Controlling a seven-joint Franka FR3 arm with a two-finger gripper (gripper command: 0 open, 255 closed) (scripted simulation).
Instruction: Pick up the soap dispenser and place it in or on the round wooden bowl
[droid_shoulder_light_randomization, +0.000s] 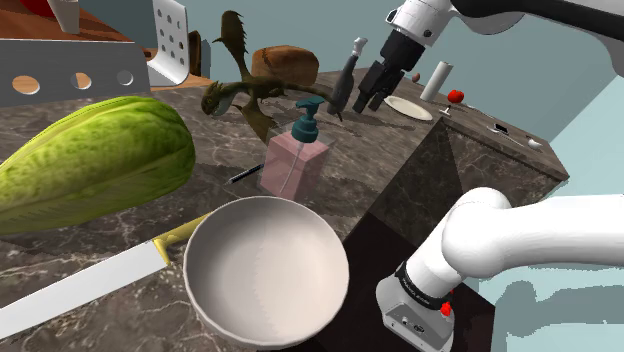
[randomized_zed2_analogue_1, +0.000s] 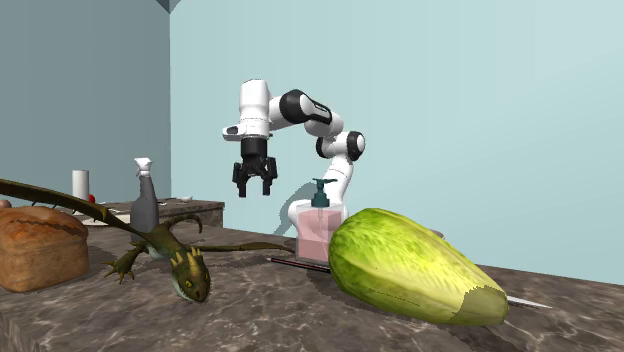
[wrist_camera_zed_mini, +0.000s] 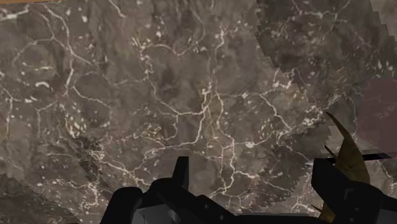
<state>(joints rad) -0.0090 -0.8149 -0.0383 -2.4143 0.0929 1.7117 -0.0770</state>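
At the shoulder view's left, lying on the dark veined marble counter (droid_shoulder_light_randomization: 215, 192): a big green leafy vegetable (droid_shoulder_light_randomization: 90, 160). Below it, a white-bladed knife with a yellow handle (droid_shoulder_light_randomization: 90, 285), handle end meeting the rim of a plain white round bowl (droid_shoulder_light_randomization: 265, 270). Further right, a brown-green dragon figurine with raised wings (droid_shoulder_light_randomization: 238, 90). In front of it, the pale pink square soap dispenser with a teal pump (droid_shoulder_light_randomization: 294, 160), standing upright on the counter just beyond the bowl and apart from it. Beside the dispenser's base, a thin black pen (droid_shoulder_light_randomization: 245, 175). Behind, a brown bread loaf (droid_shoulder_light_randomization: 285, 62). Next, a slim grey bottle (droid_shoulder_light_randomization: 345, 80), then the all-black gripper (droid_shoulder_light_randomization: 372, 103), hanging in the air above the counter, well apart from the dispenser, fingers spread and clasping nothing. Seen likewise from the wrist view, with both fingers standing apart over marble. Past the gripper, a white plate (droid_shoulder_light_randomization: 408, 106), a white cylinder (droid_shoulder_light_randomization: 437, 80) and a small red object (droid_shoulder_light_randomization: 456, 96).
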